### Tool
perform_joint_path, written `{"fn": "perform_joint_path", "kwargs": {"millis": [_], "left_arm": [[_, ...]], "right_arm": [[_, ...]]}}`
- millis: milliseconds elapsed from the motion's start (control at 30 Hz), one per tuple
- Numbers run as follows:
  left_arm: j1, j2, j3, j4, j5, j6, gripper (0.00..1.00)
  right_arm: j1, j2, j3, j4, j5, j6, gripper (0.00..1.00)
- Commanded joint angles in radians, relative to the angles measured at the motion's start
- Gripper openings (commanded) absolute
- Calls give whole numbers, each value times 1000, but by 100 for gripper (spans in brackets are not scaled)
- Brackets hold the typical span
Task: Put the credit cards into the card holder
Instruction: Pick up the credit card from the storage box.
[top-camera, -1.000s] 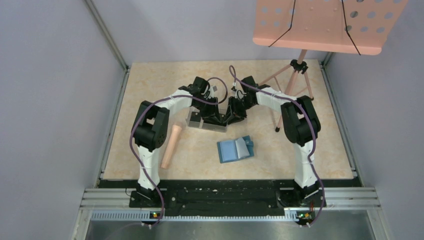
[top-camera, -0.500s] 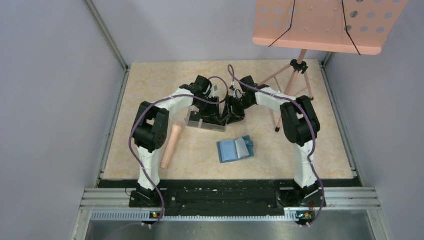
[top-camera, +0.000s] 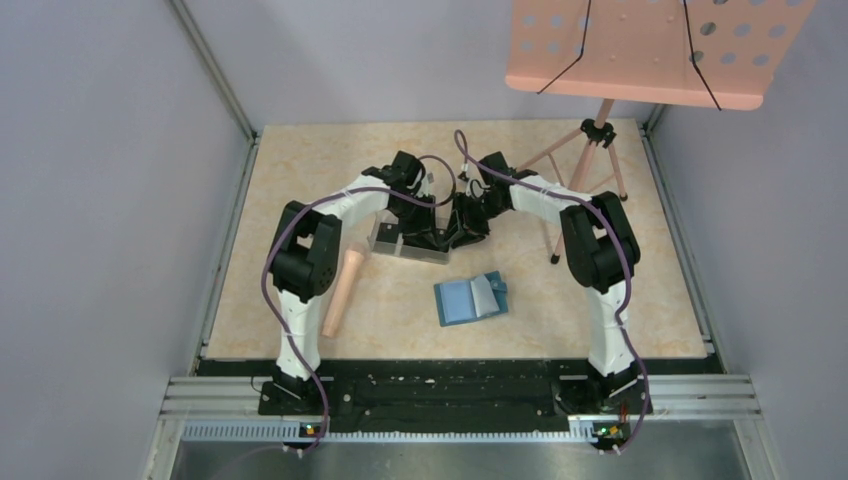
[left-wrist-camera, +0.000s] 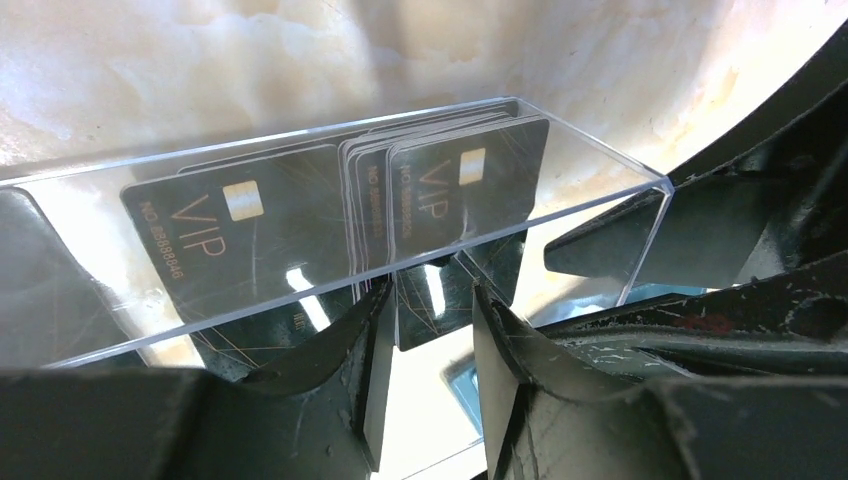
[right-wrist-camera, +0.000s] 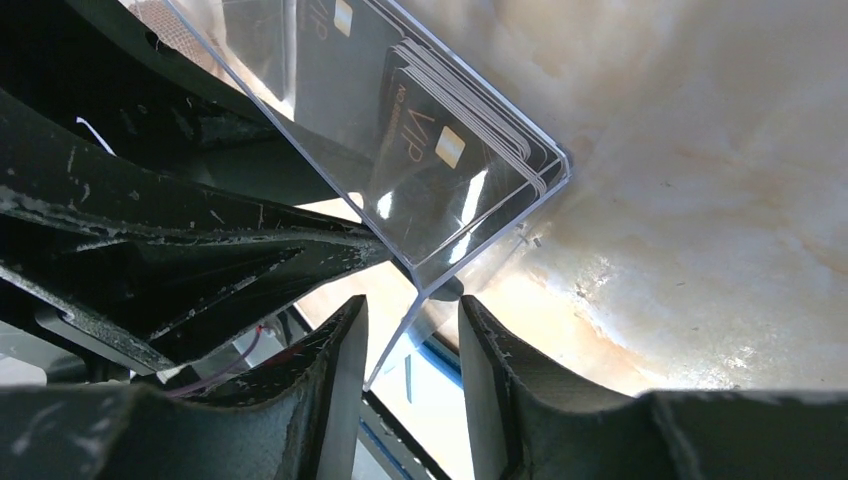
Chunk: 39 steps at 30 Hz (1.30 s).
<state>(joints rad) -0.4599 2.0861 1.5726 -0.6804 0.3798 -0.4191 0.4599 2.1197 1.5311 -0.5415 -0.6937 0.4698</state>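
**Both arms arched inward, grippers meeting**

The left arm (top-camera: 300, 255) and right arm (top-camera: 598, 245) rise from their bases, elbows out and wrists turned toward each other. The left gripper (top-camera: 430, 238) and right gripper (top-camera: 460, 234) angle downward, tips close together. Each has its black fingers (left-wrist-camera: 335, 365) partly apart, with a gap showing between them.

Credit cards (left-wrist-camera: 460, 185) in box (left-wrist-camera: 600, 200), behind card holder (top-camera: 470, 298)

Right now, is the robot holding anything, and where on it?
Nothing looks gripped. The right gripper stands open around a corner of the clear box, not touching; the left gripper is open at its long wall, near the credit cards.
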Motion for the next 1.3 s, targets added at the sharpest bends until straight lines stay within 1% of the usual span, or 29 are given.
{"fn": "perform_joint_path", "kwargs": {"millis": [0, 100, 133, 200, 233, 267, 300, 367, 433, 533, 600, 667, 833, 933, 1033, 1200, 1267], "left_arm": [[-6, 8, 28, 0, 42, -10, 36], [-6, -3, 6, 65, 138, -25, 24], [-6, -4, 3, 79, 161, -33, 19], [-6, -1, 6, 81, 168, -39, 10], [-6, -2, 7, 77, 161, -39, 9], [-6, -6, 6, 70, 146, -38, 9], [-6, -9, 7, 62, 124, -36, 13], [-5, -18, 11, 42, 85, -28, 23], [-7, -26, 16, 21, 44, -19, 31], [-7, -31, 27, -15, -11, -4, 36], [-9, -28, 35, -32, -39, 1, 37], [-13, -20, 47, -51, -60, 5, 36], [-30, -8, 71, -77, -110, 6, 29], [-39, -3, 83, -85, -118, 9, 17], [-41, 1, 84, -72, -89, 7, 10], [-42, -1, 81, -44, -55, -7, 9], [-43, -4, 87, -56, -83, -11, 12]], "right_arm": [[10, -46, 24, 25, -19, -13, 37], [9, -43, 27, 26, -27, -13, 30], [8, -43, 27, 26, -29, -12, 30], [7, -42, 27, 26, -29, -11, 29], [7, -41, 27, 27, -27, -11, 29], [7, -43, 27, 25, -27, -11, 29], [7, -45, 27, 26, -25, -12, 29], [7, -47, 25, 26, -23, -13, 30], [7, -48, 24, 26, -24, -15, 30], [6, -46, 22, 25, -24, -15, 31], [6, -45, 21, 26, -25, -15, 31], [8, -44, 21, 25, -26, -14, 30], [7, -44, 21, 25, -27, -13, 30], [6, -44, 20, 26, -32, -13, 30], [7, -43, 20, 26, -37, -10, 30], [6, -46, 20, 26, -43, -8, 30], [7, -48, 18, 27, -44, -7, 30]]}}
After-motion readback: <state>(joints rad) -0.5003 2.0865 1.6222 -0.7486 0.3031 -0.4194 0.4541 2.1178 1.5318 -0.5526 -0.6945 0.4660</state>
